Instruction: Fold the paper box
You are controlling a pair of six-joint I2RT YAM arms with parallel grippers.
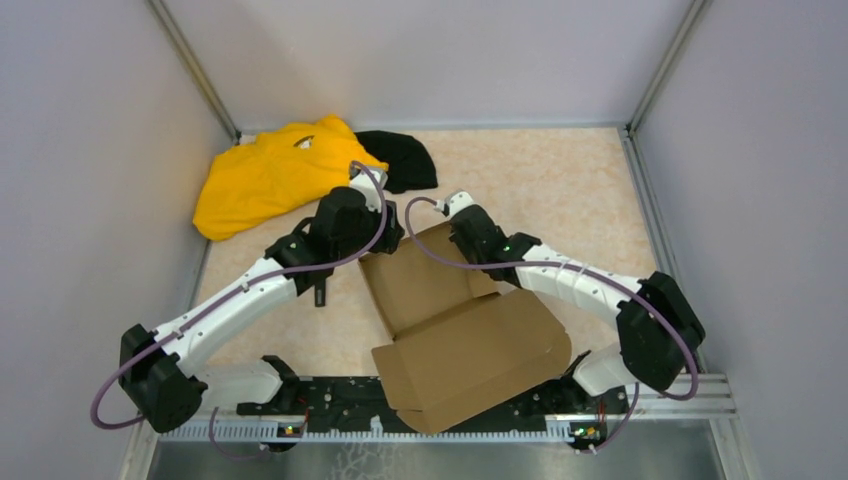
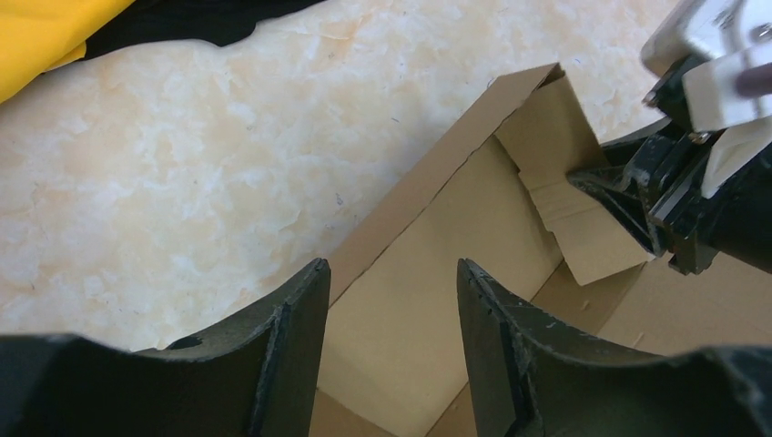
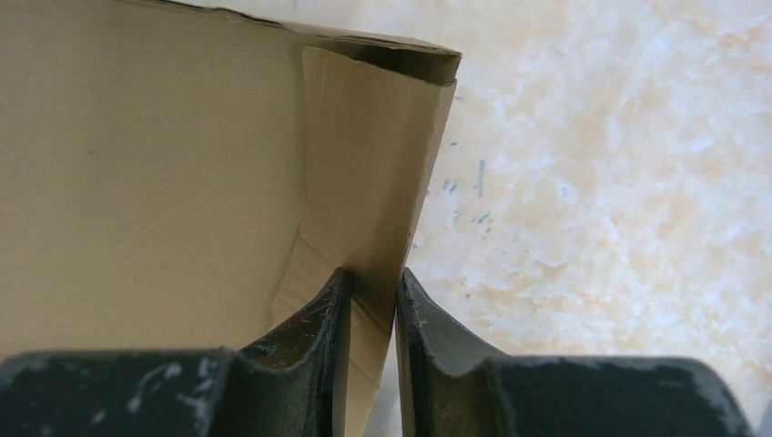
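**At the box's far corner: one claw pinching, one spread**

Between the dark, scuffed fingers of the right claw we see a thin cardboard flap pinched tight. It is the folded end of a wall of the paper box, and the wall beside it stands upright. The cardboard is plain brown and matte, with a soft crease running down to the fingertips.

Our left claw is spread. One finger sits just beside the raised side wall and the other hangs over the box floor. We cannot tell whether either finger touches the cardboard. From this wrist we also see the right claw gripping the corner flap from the far side.

From above, the box lies in the middle of the table, reaching to its near edge. It is half formed: shallow and rectangular at the far end, with a broad flat panel sloping over the near part. The tabletop is smooth, in mottled beige like marble. A crumpled yellow cloth lies at the far left, touching a black cloth beside it, both well apart from the box.
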